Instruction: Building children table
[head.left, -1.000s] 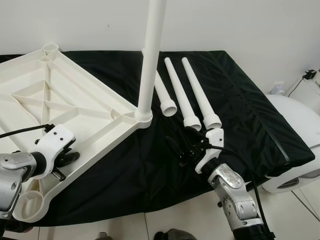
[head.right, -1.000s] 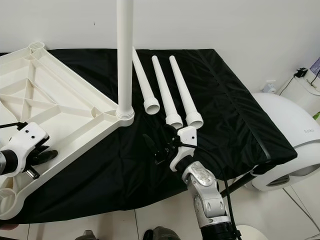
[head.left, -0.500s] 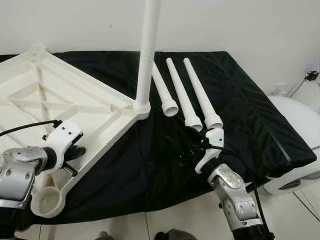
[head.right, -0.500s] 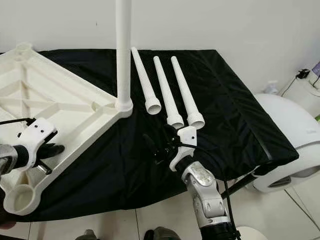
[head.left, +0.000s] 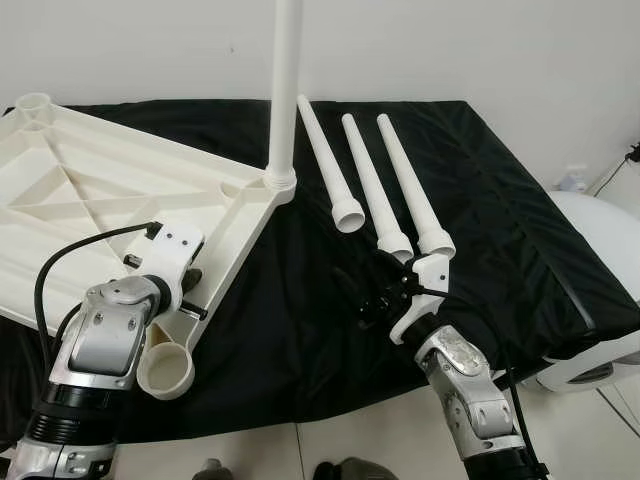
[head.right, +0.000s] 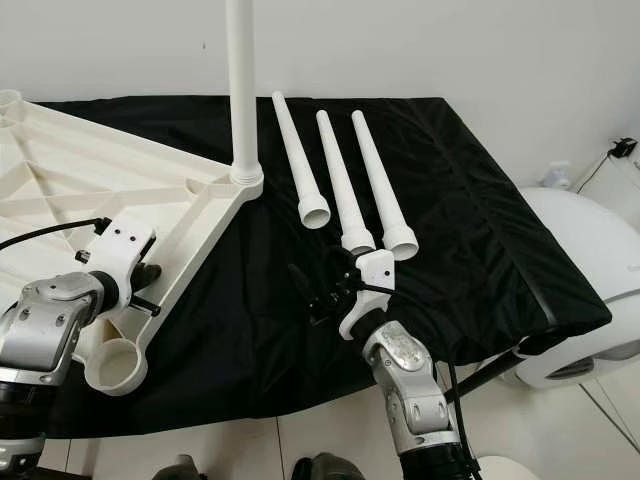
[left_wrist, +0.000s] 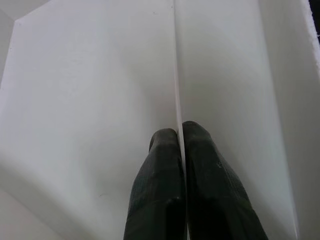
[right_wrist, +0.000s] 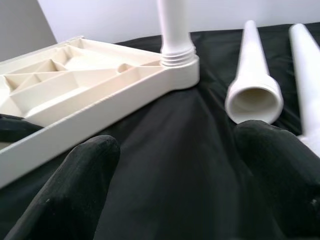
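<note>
On the black cloth (head.left: 500, 230) lies the upturned white tabletop (head.left: 90, 215), one leg (head.left: 283, 90) standing in its corner socket. Left gripper (left_wrist: 179, 137) pinches a thin rib of that tabletop, fingers seemingly pressed tight on it. Right gripper (head.left: 372, 296) hovers with jaws spread wide, holding nothing, near three loose legs (head.left: 372, 185).

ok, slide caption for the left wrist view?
Left gripper pinching a thin rib of the upturned white tabletop.
</note>
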